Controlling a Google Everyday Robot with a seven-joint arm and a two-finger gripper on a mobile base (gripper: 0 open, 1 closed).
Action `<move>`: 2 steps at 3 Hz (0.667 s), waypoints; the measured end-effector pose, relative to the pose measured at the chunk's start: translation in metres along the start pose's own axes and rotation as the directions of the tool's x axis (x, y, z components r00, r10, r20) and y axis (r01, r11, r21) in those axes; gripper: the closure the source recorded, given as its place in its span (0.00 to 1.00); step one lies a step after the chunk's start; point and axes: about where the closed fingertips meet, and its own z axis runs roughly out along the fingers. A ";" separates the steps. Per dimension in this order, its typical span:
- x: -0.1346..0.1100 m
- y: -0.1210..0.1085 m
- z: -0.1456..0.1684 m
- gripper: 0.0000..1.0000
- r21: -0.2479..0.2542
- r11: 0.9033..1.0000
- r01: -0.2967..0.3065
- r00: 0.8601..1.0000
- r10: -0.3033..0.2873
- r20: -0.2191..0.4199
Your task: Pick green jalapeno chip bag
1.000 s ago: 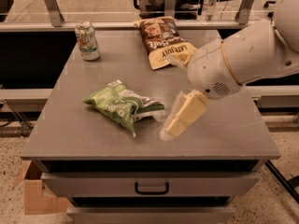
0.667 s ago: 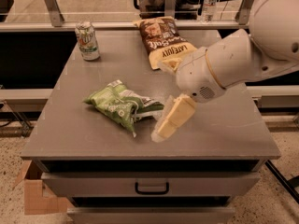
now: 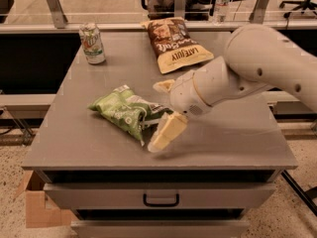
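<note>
On the grey tabletop (image 3: 74, 133), a green-and-white soda can (image 3: 92, 43) stands at the far left. The crumpled light-green foil jalapeno chip bag (image 3: 124, 110) lies near the middle front. The cream two-finger gripper (image 3: 165, 109) is spread wide at its right end, gripping nothing. A larger brown-and-yellow chip bag (image 3: 176, 43) lies behind it.

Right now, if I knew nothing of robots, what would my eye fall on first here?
The big white robot arm reaching in from the right stands out, its cream two-finger gripper low over the grey table, open at the right end of the crumpled light-green foil chip bag. Farther back lie a larger brown-and-yellow chip bag and, toward the far left corner, a green-white soda can.
</note>
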 end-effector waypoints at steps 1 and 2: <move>0.024 -0.017 0.030 0.34 -0.010 1.000 -0.007 1.000 0.007 -0.011; 0.016 -0.019 0.022 0.65 -0.010 1.000 -0.007 1.000 0.007 -0.011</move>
